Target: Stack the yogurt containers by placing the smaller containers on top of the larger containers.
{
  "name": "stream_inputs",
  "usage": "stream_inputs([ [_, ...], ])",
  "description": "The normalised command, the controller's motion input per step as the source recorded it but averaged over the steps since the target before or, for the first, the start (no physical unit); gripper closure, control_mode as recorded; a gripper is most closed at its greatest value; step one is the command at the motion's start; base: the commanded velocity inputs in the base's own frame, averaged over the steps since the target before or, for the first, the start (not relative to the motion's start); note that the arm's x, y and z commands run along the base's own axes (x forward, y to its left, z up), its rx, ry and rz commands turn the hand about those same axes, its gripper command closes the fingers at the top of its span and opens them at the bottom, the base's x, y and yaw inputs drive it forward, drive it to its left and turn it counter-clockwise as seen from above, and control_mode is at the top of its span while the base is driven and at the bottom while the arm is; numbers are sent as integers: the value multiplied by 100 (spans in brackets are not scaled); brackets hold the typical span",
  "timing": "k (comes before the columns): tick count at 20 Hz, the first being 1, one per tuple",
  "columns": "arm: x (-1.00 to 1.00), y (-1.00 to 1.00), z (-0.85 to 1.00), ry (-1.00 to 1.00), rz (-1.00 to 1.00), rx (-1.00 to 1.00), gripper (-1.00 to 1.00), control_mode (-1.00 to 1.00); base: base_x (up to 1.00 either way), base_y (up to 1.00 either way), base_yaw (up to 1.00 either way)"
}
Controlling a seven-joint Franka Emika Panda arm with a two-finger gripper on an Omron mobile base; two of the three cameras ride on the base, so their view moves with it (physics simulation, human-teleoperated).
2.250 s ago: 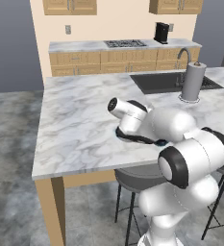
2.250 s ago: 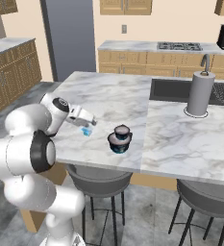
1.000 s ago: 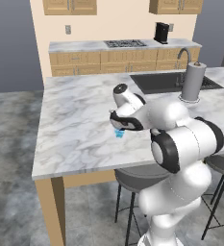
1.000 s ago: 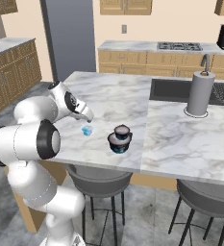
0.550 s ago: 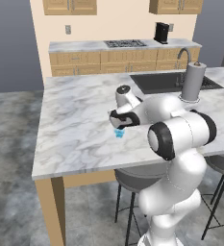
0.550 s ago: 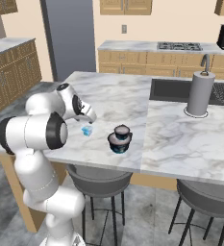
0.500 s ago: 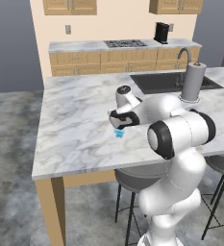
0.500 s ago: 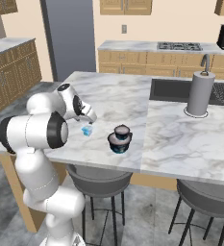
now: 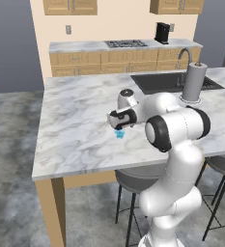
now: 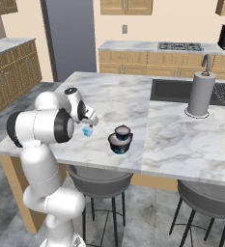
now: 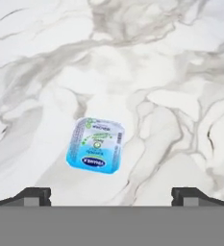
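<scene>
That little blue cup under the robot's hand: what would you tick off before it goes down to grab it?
1. Jaws wide enough: ok. The gripper is open, its tips standing apart wider than the pale-blue cup.
2. Cup centred between the tips: not quite. In the hand view it sits a little left of the middle.
3. Cup upright, lid up: ok.
4. Marble counter around the cup free of clutter: ok.
5. Hand over the cup: ok, it hangs above it in the right base view.
6. Landing spot ready: ok. The small dark tub already sits on the wider dark-blue tub.
</scene>
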Motion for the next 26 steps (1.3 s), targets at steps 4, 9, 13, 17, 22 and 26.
stream_inputs([
  [4, 8, 2, -14, 5, 1, 8, -100, -100, 0, 0, 0],
  [9, 10, 6, -14, 5, 0, 6, -100, -100, 0, 0, 0],
  [13, 21, 15, -13, 9, 0, 4, -100, -100, 0, 0, 0],
  [17, 30, 12, -13, 5, 0, 0, -100, -100, 0, 0, 0],
  [22, 25, 4, -21, 7, 0, 0, -100, -100, 0, 0, 0],
  [26, 8, 0, -23, 5, 0, 0, -100, -100, 0, 0, 0],
])
